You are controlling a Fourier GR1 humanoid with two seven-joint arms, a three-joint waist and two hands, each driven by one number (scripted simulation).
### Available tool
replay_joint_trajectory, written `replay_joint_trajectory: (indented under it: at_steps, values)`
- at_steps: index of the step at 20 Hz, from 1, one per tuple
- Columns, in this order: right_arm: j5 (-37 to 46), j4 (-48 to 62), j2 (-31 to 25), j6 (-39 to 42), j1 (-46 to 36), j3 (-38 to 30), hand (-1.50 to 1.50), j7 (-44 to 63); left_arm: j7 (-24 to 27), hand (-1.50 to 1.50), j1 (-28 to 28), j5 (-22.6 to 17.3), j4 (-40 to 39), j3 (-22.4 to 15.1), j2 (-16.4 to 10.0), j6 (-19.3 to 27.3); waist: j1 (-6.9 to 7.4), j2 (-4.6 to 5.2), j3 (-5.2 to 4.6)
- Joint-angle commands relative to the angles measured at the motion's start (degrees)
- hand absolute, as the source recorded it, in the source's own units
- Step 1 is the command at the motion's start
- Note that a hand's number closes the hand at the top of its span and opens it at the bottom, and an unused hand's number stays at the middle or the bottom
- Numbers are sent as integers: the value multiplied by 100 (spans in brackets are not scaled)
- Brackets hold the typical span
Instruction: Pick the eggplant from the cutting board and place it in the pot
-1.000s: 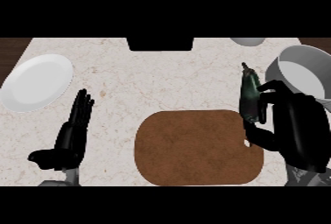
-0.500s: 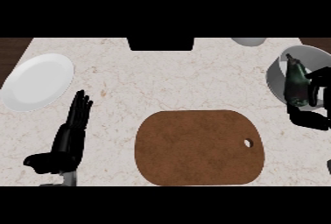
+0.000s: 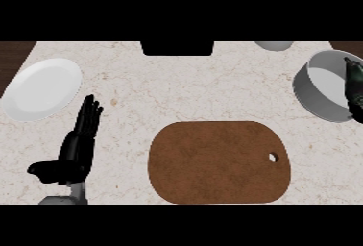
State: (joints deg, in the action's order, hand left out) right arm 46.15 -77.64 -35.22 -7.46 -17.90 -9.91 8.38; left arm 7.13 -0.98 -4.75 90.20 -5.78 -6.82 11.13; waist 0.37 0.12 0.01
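Fingers straight and pressed together on our left hand [image 3: 78, 144], which rests open on the counter [image 3: 177, 86] just below the white plate [image 3: 41, 89], well out of the action. Over to the eggplant [image 3: 352, 86]: it's off the cutting board [image 3: 216, 162] and sits over the right part of the grey pot [image 3: 305, 93], hard against the view's right edge. Its long axis runs near-to-far, and the green stem end points away from us, leaning a touch left toward the far rim. We can't tell whether it hangs above the pot or already touches inside. Our right hand [image 3: 358, 111] is nearly cut off by that edge, so we can't tell how it holds. What could go wrong? As we judge it, a release while the stem end sits this close to the rim could leave the eggplant propped on the wall or tipping out. The pot's right side is hidden too, so clearance there is anyone's guess.
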Motion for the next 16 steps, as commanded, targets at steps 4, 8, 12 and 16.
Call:
replay_joint_trajectory:
  at_steps: [4,8,12,16]
  values:
    - [-95,2166,-65,11,-749,-149,150,-1074,53,0,246,134,135,-121,95,-26,62,8,3]
    - [152,3689,-118,-375,-1235,-279,150,-1398,97,0,104,86,44,-47,71,-114,128,31,7]
    - [321,4270,-222,1,-1195,-263,150,-851,39,0,26,87,3,-11,52,-119,149,47,7]
    - [36,5111,-343,310,-1567,-507,-150,-1489,-29,0,-235,13,-120,88,108,-126,145,55,13]
